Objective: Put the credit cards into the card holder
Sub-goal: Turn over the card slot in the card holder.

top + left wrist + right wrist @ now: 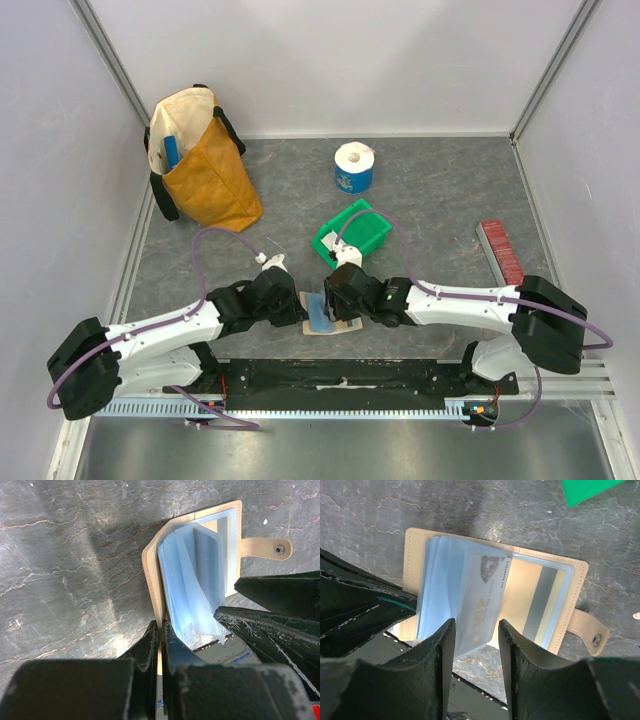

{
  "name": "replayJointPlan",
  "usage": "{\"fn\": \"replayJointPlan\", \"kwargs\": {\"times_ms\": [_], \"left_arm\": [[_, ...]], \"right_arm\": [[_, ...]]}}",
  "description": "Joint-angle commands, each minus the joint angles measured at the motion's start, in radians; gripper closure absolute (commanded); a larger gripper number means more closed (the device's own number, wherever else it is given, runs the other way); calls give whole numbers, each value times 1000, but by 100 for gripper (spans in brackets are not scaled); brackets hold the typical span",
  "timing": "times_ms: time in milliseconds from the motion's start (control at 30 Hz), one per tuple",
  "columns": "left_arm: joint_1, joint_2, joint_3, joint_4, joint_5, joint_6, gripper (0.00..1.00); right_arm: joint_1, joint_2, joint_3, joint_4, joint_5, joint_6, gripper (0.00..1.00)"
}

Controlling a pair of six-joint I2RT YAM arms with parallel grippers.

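Right pincer (476, 628) astride "VIP" card (482, 597) in holder (577, 597)

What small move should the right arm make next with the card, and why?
Probably ease the right pincer forward slightly, sliding the VIP card deeper into the card holder. The card's near end seems to stick out past the holder's edge, between the jaws, while the left pincer pinches the tan cover and steadies it.
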Motion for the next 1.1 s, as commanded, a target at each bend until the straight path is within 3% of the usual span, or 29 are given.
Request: {"fn": "replayJointPlan", "kwargs": {"times_ms": [0,367,700,833,933,1067], "left_arm": [[1,-11,8,16,-21,4,98],[1,-9,2,18,-22,5,98],[1,-12,-18,25,-25,-1,98],[1,-6,-21,33,-41,-1,98],[4,3,-22,47,-59,-1,98],[4,47,-13,58,-79,-9,98]], "right_arm": [[0,-24,30,-34,69,-3,53],[0,-21,40,-80,104,0,53],[-11,-24,21,-198,230,17,56],[-17,-99,14,-171,244,-6,55],[-84,-152,42,-134,165,-71,53],[-263,-170,105,-74,-13,-177,52]]}}
